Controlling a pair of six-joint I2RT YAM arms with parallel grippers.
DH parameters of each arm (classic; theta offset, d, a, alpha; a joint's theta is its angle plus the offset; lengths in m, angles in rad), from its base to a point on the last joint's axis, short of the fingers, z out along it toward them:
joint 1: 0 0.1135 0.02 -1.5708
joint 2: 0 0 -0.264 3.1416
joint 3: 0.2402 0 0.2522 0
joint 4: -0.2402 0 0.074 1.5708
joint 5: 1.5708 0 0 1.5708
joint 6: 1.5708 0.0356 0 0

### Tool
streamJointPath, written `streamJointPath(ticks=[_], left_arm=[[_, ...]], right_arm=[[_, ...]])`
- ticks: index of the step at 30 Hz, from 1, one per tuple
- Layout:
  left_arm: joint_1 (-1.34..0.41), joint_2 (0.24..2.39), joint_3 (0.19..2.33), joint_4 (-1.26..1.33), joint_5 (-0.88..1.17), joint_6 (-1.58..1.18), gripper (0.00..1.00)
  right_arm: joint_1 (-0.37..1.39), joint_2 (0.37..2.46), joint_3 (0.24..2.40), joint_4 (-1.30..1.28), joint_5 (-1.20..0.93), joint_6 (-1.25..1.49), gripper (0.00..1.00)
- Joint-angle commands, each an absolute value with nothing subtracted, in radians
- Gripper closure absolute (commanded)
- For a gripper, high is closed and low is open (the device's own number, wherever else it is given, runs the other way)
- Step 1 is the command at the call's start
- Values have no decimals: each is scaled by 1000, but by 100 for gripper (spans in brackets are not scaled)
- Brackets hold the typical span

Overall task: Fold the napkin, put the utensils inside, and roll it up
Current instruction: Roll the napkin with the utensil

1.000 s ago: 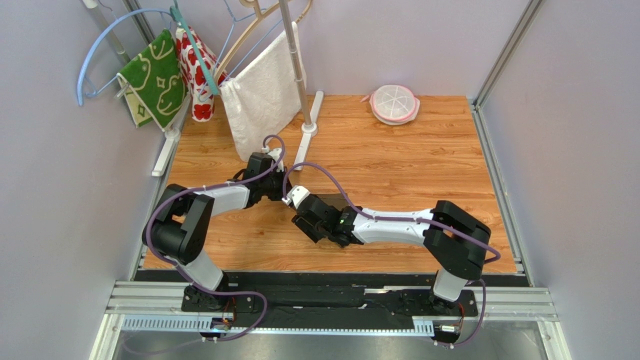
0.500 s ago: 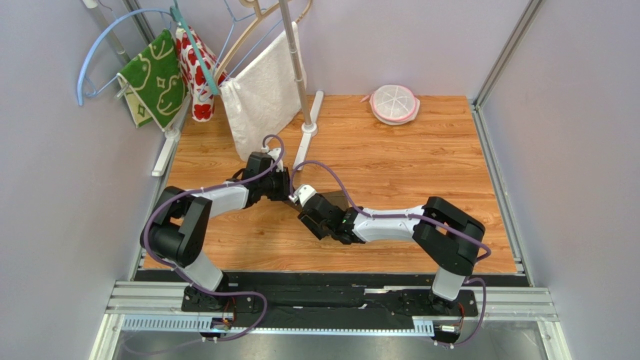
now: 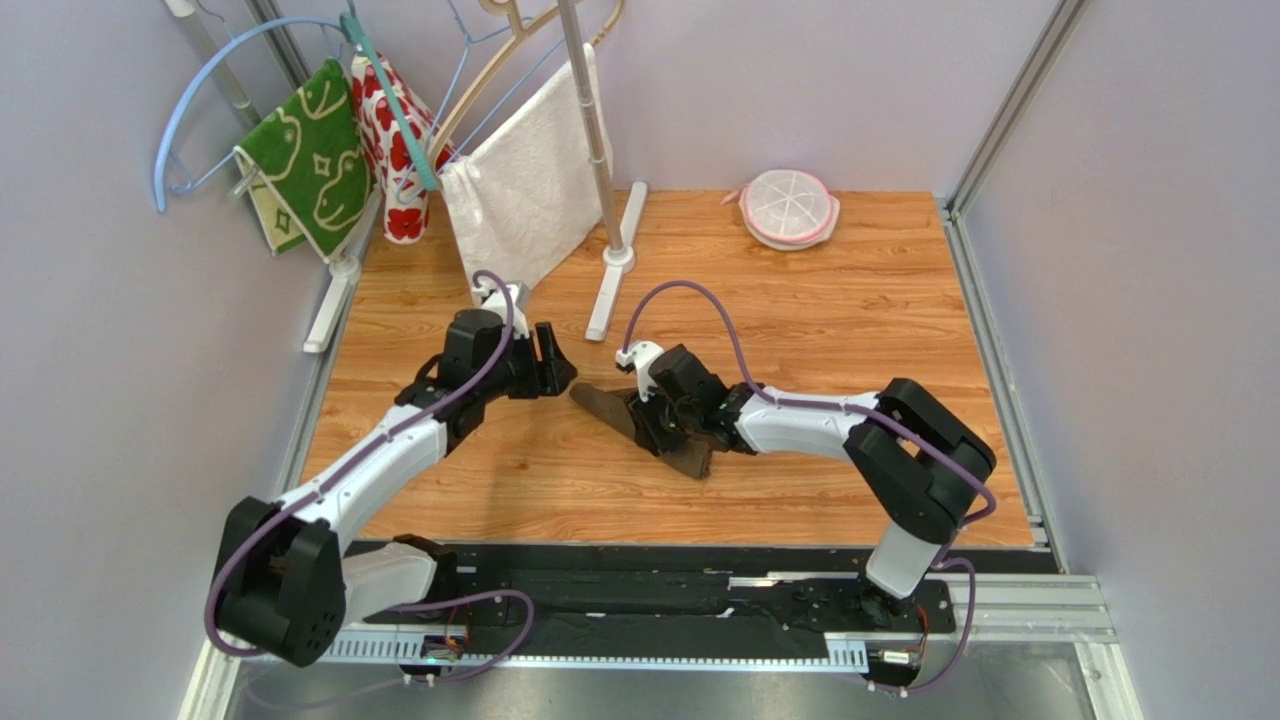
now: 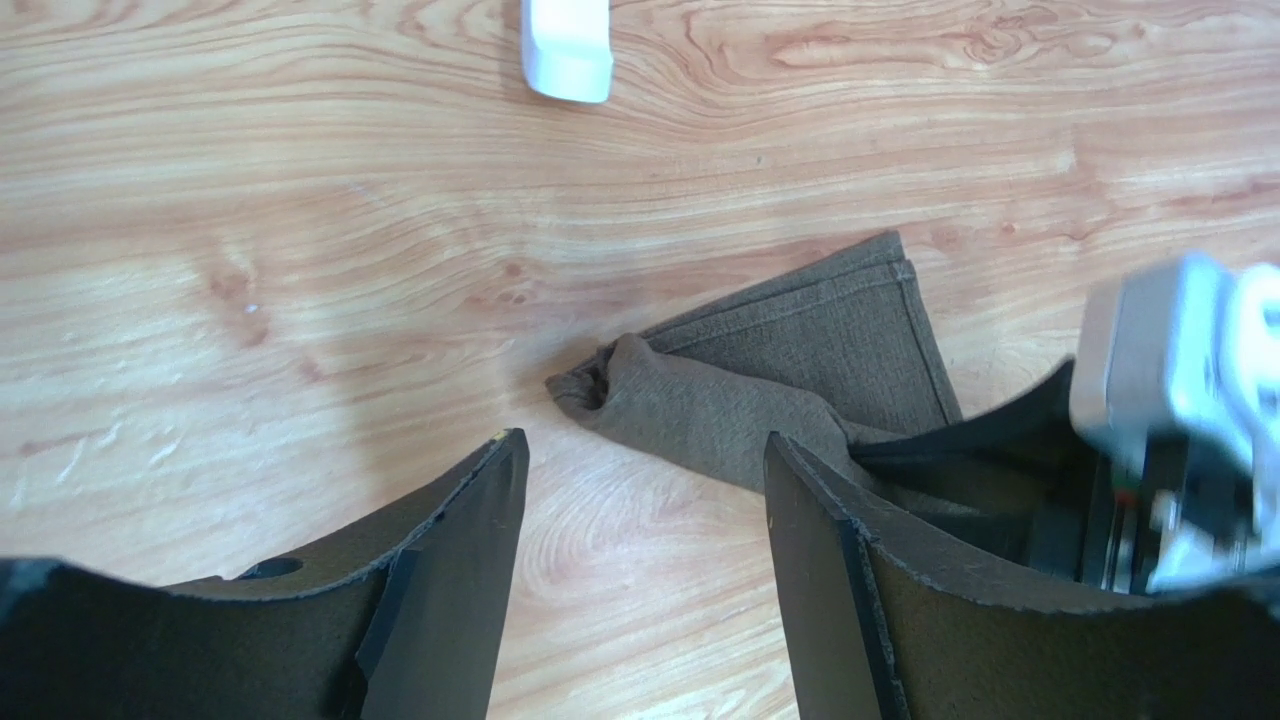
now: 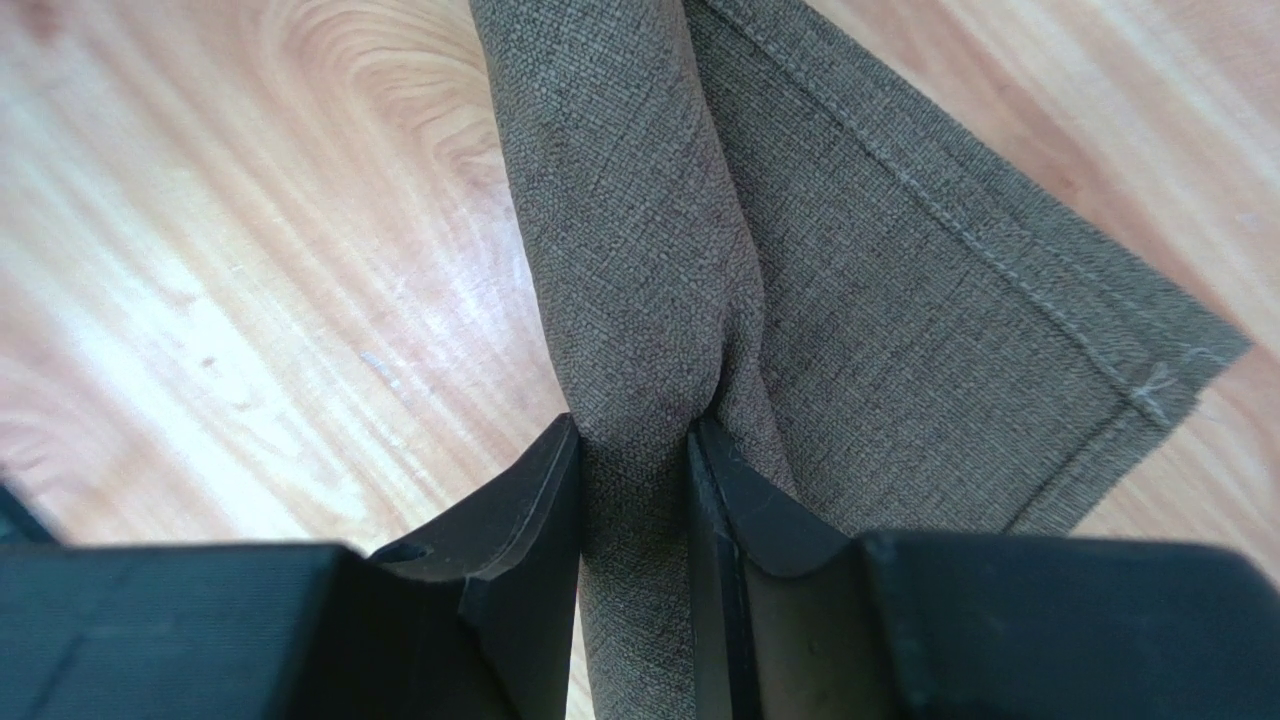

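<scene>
The dark brown napkin (image 3: 606,402) lies rolled into a narrow bundle on the wooden table (image 3: 842,323), with a flat corner spread beside the roll (image 5: 962,300). My right gripper (image 3: 663,422) is shut on the roll, its fingertips (image 5: 556,465) pinching the cloth (image 5: 646,225) from both sides. My left gripper (image 3: 552,362) hangs open just left of the napkin's end (image 4: 601,387), with only bare wood between its fingers (image 4: 489,510). No part of it touches the cloth. The utensils are hidden.
At the back left, a white towel (image 3: 526,188), a green patterned cloth (image 3: 308,150) and a red patterned cloth (image 3: 394,143) hang from a rack. The rack's white foot (image 3: 616,263) reaches toward the napkin. A pink-rimmed round dish (image 3: 789,207) sits at the back.
My left gripper opened, let go of the napkin and drew back to the left. My right gripper moved onto the roll and closed on it.
</scene>
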State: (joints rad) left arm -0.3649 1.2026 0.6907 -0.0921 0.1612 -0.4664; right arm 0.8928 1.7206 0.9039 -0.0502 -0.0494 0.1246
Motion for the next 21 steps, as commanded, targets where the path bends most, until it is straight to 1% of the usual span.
streamJointPath(ticks=[1,5,11,17,21], left_arm=[[-360,1106,606,-85,120,-469,32],[-360,1091,565,-43,150,-471,32],[-360,1121,534,-8,185,-472,32],[-360,1186,508,95,244,-491,32],[-360,1236,502,173,262,-495,32]], right_arm=[[839,1736,880,-195,-356,193,73],[775,1750,900,-198,-524,210,73],[697,1812,956,-222,-679,233,74],[660,1864,985,-221,-788,255,74],[641,1890,985,-215,-822,265,73]])
